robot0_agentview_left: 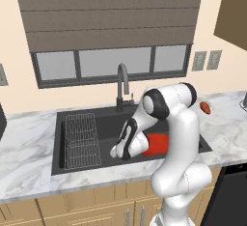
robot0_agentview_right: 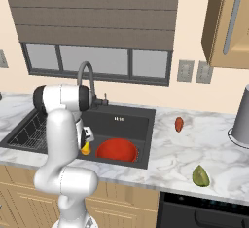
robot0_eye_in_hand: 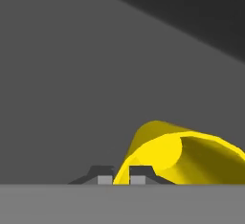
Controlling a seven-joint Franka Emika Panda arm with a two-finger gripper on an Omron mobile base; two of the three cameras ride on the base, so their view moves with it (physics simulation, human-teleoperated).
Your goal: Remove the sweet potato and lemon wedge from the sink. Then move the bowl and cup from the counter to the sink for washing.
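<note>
gripper [robot0_eye_in_hand: 117, 179] pinches the cup's [robot0_eye_in_hand: 177, 158] rim low in the sink [robot0_agentview_right: 121, 120], beside the bowl [robot0_agentview_right: 116, 150]; release gently, upright.

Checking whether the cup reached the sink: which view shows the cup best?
The hand view: the cup is close, its yellow wall and open mouth visible beside the hand's fingertips, over the dark sink. The right base view shows a small yellow part beside the bowl. In the left base view the arm hides it.
</note>
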